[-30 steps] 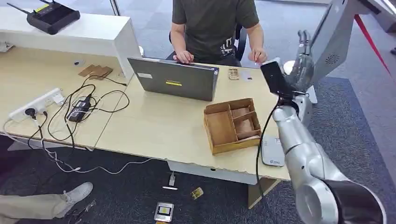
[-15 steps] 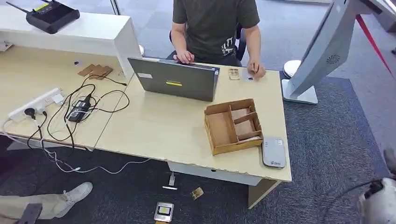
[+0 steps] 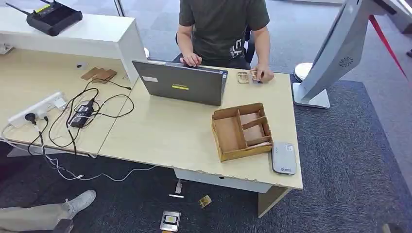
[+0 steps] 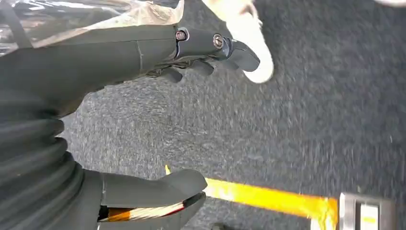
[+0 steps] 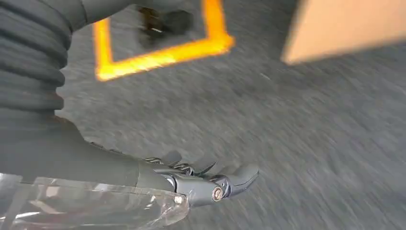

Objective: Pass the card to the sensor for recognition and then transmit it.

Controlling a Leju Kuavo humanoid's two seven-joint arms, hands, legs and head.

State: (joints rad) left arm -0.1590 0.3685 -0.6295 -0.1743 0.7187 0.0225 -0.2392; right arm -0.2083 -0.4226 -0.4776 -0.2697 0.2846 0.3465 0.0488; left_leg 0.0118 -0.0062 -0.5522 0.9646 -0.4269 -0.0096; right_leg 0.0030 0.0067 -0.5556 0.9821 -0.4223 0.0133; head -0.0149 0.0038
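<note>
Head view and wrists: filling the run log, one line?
left hand: empty, over carpet | right hand: empty, over carpet | sensor: table corner, untouched

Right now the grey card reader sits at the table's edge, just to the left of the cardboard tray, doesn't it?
Not quite. The head view shows the grey card reader at the table's edge, but to the right of the cardboard tray, by the tray's front right corner, not to its left.

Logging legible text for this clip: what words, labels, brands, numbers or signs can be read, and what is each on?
None can be read.
Yellow sticker on the laptop lid: too small.
White label on the same lid: too small.
Print on the person's shirt: unclear.
Mark on the grey device at the table's corner: too small.
Yellow label on the router: too small.
</note>
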